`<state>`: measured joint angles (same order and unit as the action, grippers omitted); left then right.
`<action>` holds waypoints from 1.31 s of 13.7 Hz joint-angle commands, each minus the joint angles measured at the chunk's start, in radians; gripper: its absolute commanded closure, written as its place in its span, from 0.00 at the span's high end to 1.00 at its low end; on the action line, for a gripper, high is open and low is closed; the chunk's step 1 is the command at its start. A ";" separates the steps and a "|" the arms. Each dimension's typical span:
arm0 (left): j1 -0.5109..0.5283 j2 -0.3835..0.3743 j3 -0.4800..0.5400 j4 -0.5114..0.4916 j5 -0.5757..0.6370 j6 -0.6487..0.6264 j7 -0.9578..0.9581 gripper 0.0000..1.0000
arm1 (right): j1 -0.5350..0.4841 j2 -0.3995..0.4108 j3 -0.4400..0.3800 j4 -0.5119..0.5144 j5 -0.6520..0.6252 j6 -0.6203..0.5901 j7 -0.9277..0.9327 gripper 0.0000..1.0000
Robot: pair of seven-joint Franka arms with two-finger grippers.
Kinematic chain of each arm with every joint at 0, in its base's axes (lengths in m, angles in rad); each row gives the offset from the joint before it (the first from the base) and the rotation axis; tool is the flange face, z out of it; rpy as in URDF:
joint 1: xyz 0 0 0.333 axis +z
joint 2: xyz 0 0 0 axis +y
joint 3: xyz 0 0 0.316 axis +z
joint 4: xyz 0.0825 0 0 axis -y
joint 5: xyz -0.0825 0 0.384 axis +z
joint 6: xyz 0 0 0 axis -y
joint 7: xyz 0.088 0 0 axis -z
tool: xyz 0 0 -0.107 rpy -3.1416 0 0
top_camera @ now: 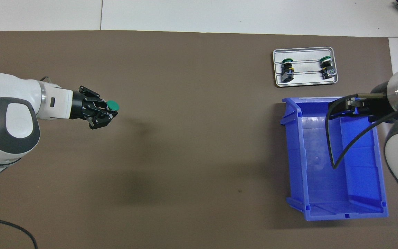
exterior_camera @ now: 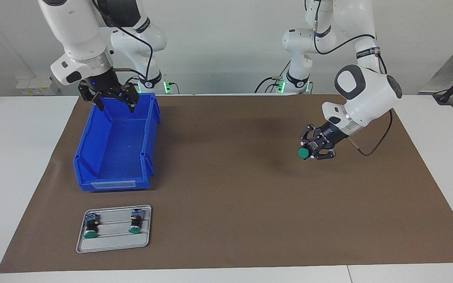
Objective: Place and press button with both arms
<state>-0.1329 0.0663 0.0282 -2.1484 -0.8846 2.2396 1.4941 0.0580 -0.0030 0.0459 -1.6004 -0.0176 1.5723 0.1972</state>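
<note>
I am holding the button (exterior_camera: 303, 153) in the left jaws (exterior_camera: 316, 149), right of frame centre, cap outward for pressing; the right jaws (exterior_camera: 113, 97) are waiting released over the blue bin (exterior_camera: 148, 137), upper left.

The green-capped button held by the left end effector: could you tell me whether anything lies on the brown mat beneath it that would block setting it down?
Nothing visible does. The left end effector holds the green-capped button over bare brown mat.
</note>
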 commanded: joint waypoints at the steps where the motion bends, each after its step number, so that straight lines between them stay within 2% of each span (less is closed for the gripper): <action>1: -0.001 -0.111 -0.010 -0.200 -0.129 0.127 0.161 0.00 | -0.012 -0.015 0.008 -0.019 0.022 0.006 0.011 1.00; 4: -0.004 -0.129 -0.011 -0.246 -0.201 0.123 0.204 0.00 | -0.012 -0.015 0.008 -0.019 0.022 0.006 0.011 1.00; 7: -0.022 -0.131 -0.014 -0.294 -0.470 0.120 0.398 0.00 | -0.012 -0.015 0.008 -0.018 0.022 0.006 0.013 1.00; 11: -0.062 -0.092 -0.014 -0.320 -0.796 0.115 0.622 0.00 | -0.013 -0.015 0.008 -0.019 0.022 0.008 0.011 1.00; 13: -0.067 -0.065 -0.014 -0.308 -0.986 0.074 0.694 0.06 | -0.014 -0.015 0.008 -0.019 0.022 0.008 0.011 1.00; 15: -0.071 0.002 -0.014 -0.301 -1.144 -0.003 0.847 0.07 | -0.012 -0.015 0.008 -0.019 0.022 0.006 0.011 1.00; 17: -0.088 0.073 -0.016 -0.279 -1.214 -0.014 0.934 0.07 | -0.013 -0.015 0.008 -0.019 0.022 0.006 0.011 1.00; 18: -0.102 0.085 -0.016 -0.263 -1.250 -0.017 0.942 0.08 | -0.014 -0.015 0.008 -0.019 0.022 0.006 0.011 1.00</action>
<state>-0.2060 0.0950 0.0008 -2.4520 -2.0661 2.2459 2.3782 0.0580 -0.0030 0.0459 -1.6004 -0.0176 1.5723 0.1972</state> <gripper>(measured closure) 0.674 0.000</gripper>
